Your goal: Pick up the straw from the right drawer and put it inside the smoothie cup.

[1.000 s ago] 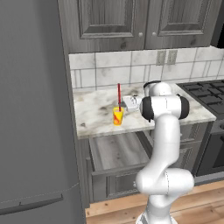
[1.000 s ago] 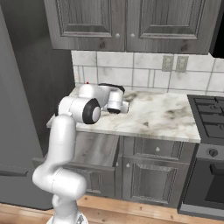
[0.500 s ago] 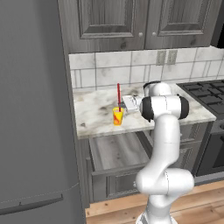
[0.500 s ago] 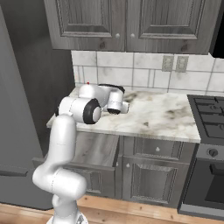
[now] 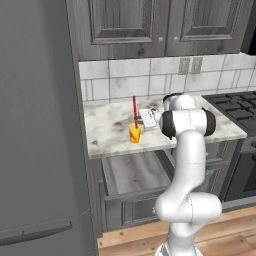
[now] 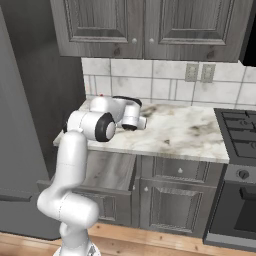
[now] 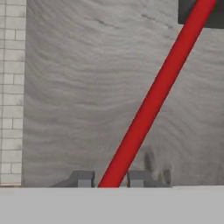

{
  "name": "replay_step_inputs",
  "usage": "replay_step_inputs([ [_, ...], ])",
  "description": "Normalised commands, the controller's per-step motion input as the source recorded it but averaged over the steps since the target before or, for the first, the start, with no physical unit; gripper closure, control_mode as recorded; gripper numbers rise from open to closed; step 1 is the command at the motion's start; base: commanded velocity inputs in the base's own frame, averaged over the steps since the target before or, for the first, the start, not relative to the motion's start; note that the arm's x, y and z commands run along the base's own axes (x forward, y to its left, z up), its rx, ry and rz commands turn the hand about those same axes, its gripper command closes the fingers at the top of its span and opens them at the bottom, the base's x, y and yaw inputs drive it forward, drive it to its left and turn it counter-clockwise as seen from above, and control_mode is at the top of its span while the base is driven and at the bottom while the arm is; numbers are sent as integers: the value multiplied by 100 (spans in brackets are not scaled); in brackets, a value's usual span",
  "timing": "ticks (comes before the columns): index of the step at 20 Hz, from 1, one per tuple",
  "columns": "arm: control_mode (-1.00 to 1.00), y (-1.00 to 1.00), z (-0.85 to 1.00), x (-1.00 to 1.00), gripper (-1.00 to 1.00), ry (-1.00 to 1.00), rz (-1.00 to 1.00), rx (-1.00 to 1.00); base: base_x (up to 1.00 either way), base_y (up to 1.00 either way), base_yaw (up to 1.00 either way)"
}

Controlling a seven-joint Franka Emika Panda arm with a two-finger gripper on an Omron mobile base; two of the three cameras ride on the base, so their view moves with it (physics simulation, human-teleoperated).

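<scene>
The thin straight red straw (image 5: 134, 109) stands in the small tapered yellow smoothie cup (image 5: 134, 133) near the marble counter's (image 5: 105, 131) front edge – light, stiff, slippery; best pinched mid-length. The hand (image 7: 111, 178) flanks it; cannot tell if its grip holds – fingers look slightly parted

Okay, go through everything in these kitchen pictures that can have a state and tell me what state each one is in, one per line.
straw: standing upright in the cup, its lower part between the fingertips
smoothie cup: upright on the counter, straw inside
right drawer: pulled open
upper cabinet doors: closed
hand: fingertips either side of the straw, a slight gap on the right one
</scene>
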Motion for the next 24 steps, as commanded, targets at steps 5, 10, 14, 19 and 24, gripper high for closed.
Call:
replay_step_inputs([
  [5,-100,4,-10,0,-100,-5,0,0,0,0,0],
  [10,-100,0,-6,0,-100,-4,0,0,0,0,0],
  [14,-100,0,-2,0,-100,-4,0,0,0,0,0],
  [19,-100,0,0,0,-100,-3,0,0,0,0,0],
  [24,-100,0,0,2,-100,-2,0,0,0,0,0],
])
